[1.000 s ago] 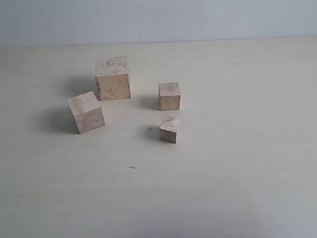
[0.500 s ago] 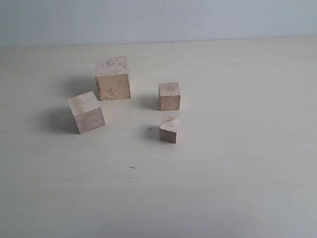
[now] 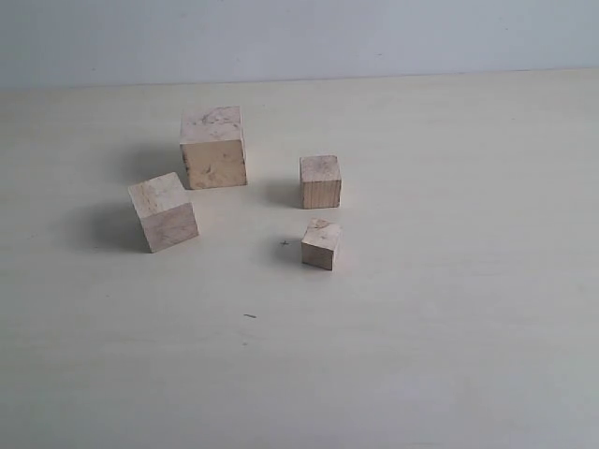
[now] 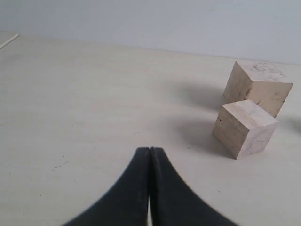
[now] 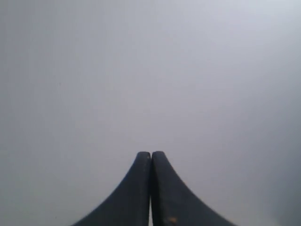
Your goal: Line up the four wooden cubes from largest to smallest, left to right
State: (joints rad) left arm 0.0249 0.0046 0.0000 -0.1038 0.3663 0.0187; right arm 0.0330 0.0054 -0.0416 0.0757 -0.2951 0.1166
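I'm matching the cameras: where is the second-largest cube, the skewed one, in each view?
Exterior view: second-largest cube, leftmost of the four, left of centre.
Left wrist view: it sits nearer the camera than the largest cube.
Right wrist view: not in it.
Shared landmark: the largest cube, its close neighbour in both views.

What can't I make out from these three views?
Exterior view: no arm or hand in frame, so where they stand is unknown.
Left wrist view: beyond the shut left hand, only the largest cube and second-largest cube show; the third cube and smallest cube fall outside its frame.
Right wrist view: past the shut right hand, only blank grey; where it points is unclear.
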